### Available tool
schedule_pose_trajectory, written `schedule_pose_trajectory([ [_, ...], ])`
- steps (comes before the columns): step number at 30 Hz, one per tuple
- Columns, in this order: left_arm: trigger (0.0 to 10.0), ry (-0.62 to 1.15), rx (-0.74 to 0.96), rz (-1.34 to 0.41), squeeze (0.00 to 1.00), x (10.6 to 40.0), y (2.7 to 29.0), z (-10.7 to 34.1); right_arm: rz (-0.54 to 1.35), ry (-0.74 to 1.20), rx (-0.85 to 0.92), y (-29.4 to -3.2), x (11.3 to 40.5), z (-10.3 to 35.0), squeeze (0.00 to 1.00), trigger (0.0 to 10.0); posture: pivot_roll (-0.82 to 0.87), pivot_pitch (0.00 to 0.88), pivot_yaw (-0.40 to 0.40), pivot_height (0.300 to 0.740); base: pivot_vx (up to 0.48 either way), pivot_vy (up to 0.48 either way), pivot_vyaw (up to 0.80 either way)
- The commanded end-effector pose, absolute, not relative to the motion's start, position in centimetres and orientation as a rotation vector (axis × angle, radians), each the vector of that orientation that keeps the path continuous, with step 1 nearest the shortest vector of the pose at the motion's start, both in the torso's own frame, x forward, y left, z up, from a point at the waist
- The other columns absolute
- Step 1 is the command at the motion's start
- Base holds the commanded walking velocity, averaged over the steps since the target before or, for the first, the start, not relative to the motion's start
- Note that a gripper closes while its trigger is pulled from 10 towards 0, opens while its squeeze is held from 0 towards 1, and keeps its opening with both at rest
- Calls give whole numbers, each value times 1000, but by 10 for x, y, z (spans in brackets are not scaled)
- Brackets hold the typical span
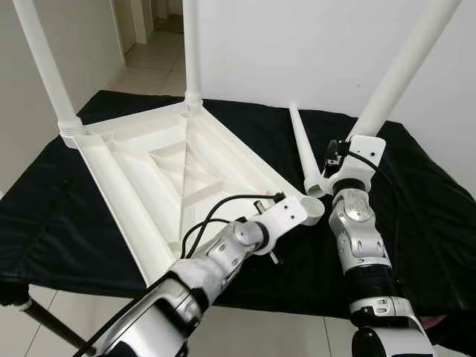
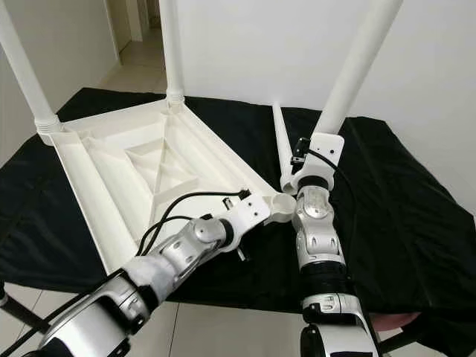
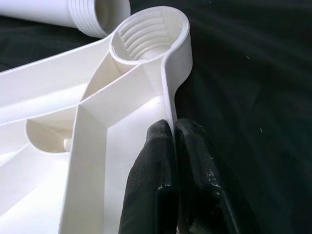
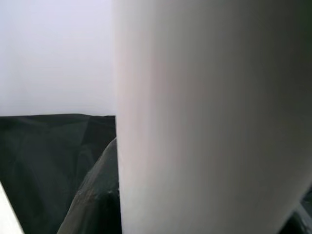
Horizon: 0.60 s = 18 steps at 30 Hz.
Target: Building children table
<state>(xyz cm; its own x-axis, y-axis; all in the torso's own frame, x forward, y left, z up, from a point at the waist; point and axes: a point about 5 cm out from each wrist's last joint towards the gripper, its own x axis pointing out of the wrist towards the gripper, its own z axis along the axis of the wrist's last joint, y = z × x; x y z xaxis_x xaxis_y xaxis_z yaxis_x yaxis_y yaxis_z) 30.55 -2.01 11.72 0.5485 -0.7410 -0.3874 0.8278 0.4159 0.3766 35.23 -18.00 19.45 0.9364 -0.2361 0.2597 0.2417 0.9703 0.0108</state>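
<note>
Across the black-draped bench (image 1: 44,223), the white children's tabletop (image 1: 160,186) lies upside down so that its threaded corner sockets face up, ready to take legs. At the upper left of the head view one leg (image 1: 44,67) already stands in its corner, and a second leg (image 1: 191,48) rises from the far corner near the top centre, so those two look finished. Lower centre, the left gripper (image 3: 173,146) has its two black fingers pinched together on the thin side wall of the tabletop just short of the near empty socket (image 3: 146,36); judging by that hold, it is there to turn and shift the top on the bench. Just right of the socket, a loose leg (image 1: 303,145) lies on the cloth with its threaded end close by, presumably kept within reach for a remaining corner. Toward the upper right, the right arm holds another leg (image 1: 405,63) slanted upward, its lower end near the open socket; the right gripper (image 1: 343,160) appears closed around this leg, probably to line it up and thread it in.
</note>
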Motion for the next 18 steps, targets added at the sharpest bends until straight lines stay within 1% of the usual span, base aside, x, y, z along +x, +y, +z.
schedule_pose_trajectory([
  [1, 0, 333, 636, -1254, 0, 285, -7, 91, -253, -267, -23, -182, 354, 198, 0, 10000, 19, 0, -50, 740, 0, 0, 0],
  [2, 0, 338, 647, -1267, 0, 283, -3, 90, -253, -267, -23, -182, 354, 198, 0, 10000, 19, 0, -50, 740, 0, 0, 0],
  [4, 0, 338, 647, -1267, 0, 283, -3, 90, -253, -267, -23, -182, 354, 198, 0, 10000, 19, 0, -50, 740, 0, 0, 0],
  [6, 0, 340, 671, -1296, 0, 278, 12, 91, -248, -266, -23, -181, 355, 198, 0, 10000, 22, 0, -54, 740, 0, 0, 0],
  [7, 0, 340, 671, -1296, 0, 278, 12, 91, -248, -266, -23, -181, 355, 198, 0, 10000, 22, 0, -54, 740, 0, 0, 0],
  [9, 0, 336, 660, -1298, 0, 275, 28, 100, -241, -266, -25, -180, 355, 198, 0, 10000, 26, 0, -58, 740, 0, 0, 0],
  [14, 0, 331, 636, -1285, 0, 272, 44, 112, -236, -265, -27, -179, 355, 198, 0, 10000, 30, 0, -67, 740, 0, 0, 0],
  [15, 0, 331, 636, -1285, 0, 272, 44, 112, -236, -265, -27, -179, 355, 198, 0, 10000, 30, 0, -67, 740, 0, 0, 0],
  [17, 431, 338, 640, -1253, 0, 272, 54, 115, -229, -263, -29, -178, 356, 198, 0, 10000, 34, 0, -73, 740, 0, 0, 0],
  [18, 4549, 341, 647, -1226, 0, 274, 56, 116, -225, -261, -29, -178, 357, 198, 0, 10000, 36, 0, -76, 740, 0, 0, 0],
])
